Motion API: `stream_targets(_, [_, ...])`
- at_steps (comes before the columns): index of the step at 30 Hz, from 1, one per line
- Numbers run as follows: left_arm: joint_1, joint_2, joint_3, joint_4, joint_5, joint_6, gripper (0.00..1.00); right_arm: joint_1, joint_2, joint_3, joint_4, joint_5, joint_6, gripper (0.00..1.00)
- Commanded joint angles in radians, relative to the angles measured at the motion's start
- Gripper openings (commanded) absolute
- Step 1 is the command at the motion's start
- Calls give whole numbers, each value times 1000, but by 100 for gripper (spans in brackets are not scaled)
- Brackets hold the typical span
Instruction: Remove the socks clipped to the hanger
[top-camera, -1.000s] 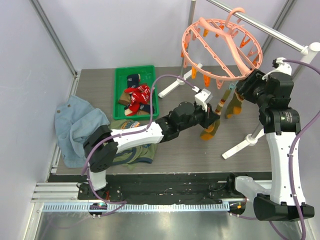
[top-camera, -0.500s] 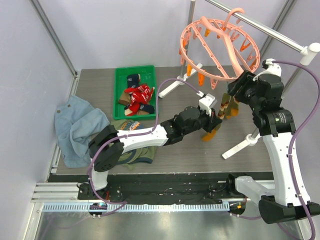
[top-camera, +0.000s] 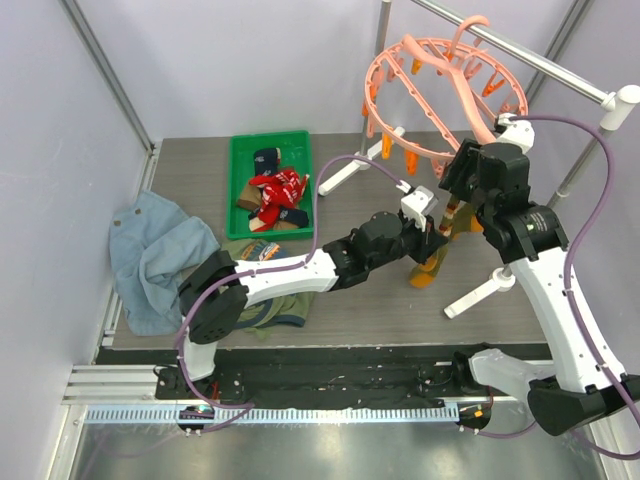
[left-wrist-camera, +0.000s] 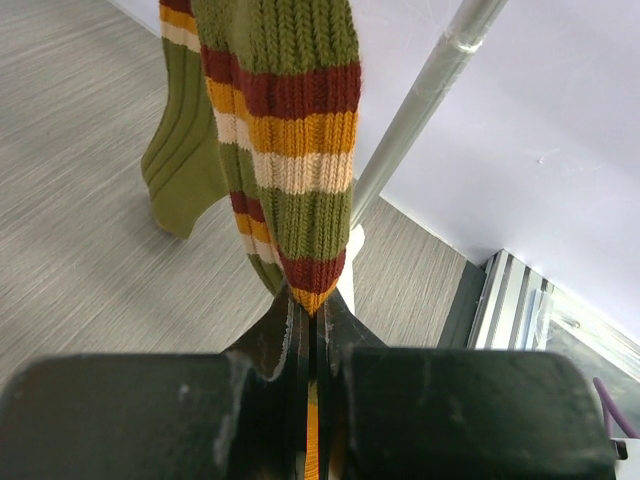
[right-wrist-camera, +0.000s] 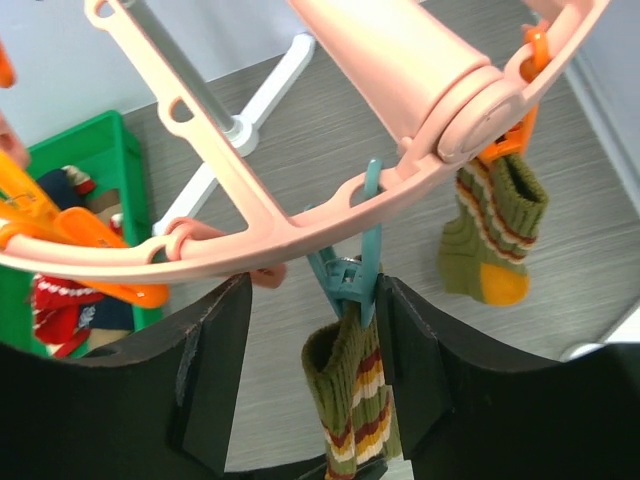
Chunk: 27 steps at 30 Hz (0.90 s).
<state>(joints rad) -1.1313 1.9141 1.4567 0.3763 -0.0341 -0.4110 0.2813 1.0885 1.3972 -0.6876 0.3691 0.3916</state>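
The salmon-pink hanger (top-camera: 440, 95) hangs by its hook from the rail. Two olive socks with orange stripes hang from its clips. My left gripper (left-wrist-camera: 312, 310) is shut on the striped leg of the nearer sock (left-wrist-camera: 295, 150), which hangs taut above it; the second sock (left-wrist-camera: 185, 160) hangs behind. My right gripper (right-wrist-camera: 315, 350) is open, its fingers either side of the teal clip (right-wrist-camera: 350, 275) that holds that sock's cuff (right-wrist-camera: 350, 400). The clip sits close against the right finger. The second sock (right-wrist-camera: 495, 235) hangs from an orange clip (right-wrist-camera: 515, 120).
A green tray (top-camera: 240, 190) at the back left holds several loose socks (top-camera: 275, 195). A pale blue denim garment (top-camera: 150, 250) and an olive T-shirt (top-camera: 265, 305) lie at the left. The white rail stand (top-camera: 520, 50) has feet on the table behind and to the right.
My right gripper has moved left to the hanger's rim, and its fingers now straddle the teal clip. My left gripper has kept its hold on the sock's leg, shifting slightly right.
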Motion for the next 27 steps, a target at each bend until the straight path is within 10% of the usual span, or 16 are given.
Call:
stream_targets(1, [-8,-1,48,33,-16,23,0,25,22,54,31,152,-36,59])
stream_targets(21, [-13,13,79,16,-9,28,0,53,91,66,91,255,-77,51])
stream_targets(27, [-16,17,79,16,-7,23,0,59,91,45,120,294,-92,20])
